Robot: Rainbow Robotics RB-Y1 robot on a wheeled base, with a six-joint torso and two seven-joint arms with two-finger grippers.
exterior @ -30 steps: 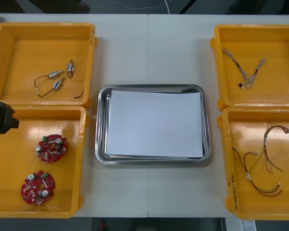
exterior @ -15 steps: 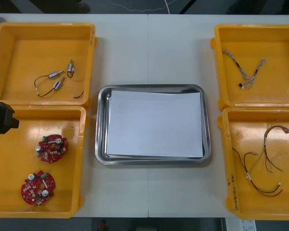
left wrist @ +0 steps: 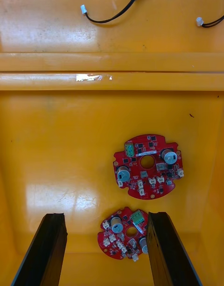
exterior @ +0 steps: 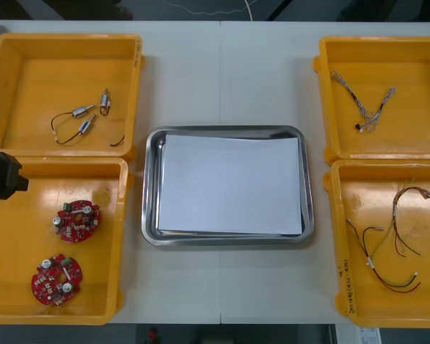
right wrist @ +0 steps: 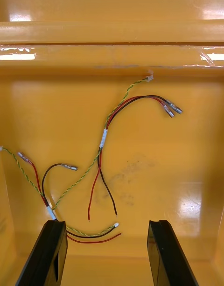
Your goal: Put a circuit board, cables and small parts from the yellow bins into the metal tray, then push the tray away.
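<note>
Currently left gripper [left wrist: 106, 251], fingers spread, hangs over two round red circuit boards [left wrist: 148, 167]; right gripper [right wrist: 108, 253], equally spread, over red-and-yellow cables [right wrist: 100, 150] in a yellow bin [right wrist: 112, 31].

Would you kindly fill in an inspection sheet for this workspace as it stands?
Surface: light table, no spills seen.
Job's things: metal tray central, white inside, nothing loaded; far circuit board and near circuit board in near-left bin; small metal parts in far-left bin.
Clutter: nothing seen.
Grippers: left gripper open over near-left bin; right gripper open over near-right bin.
Cables: red and yellow cables in near-right bin; blue and white cable in far-right bin.
Surroundings: nothing seen.
</note>
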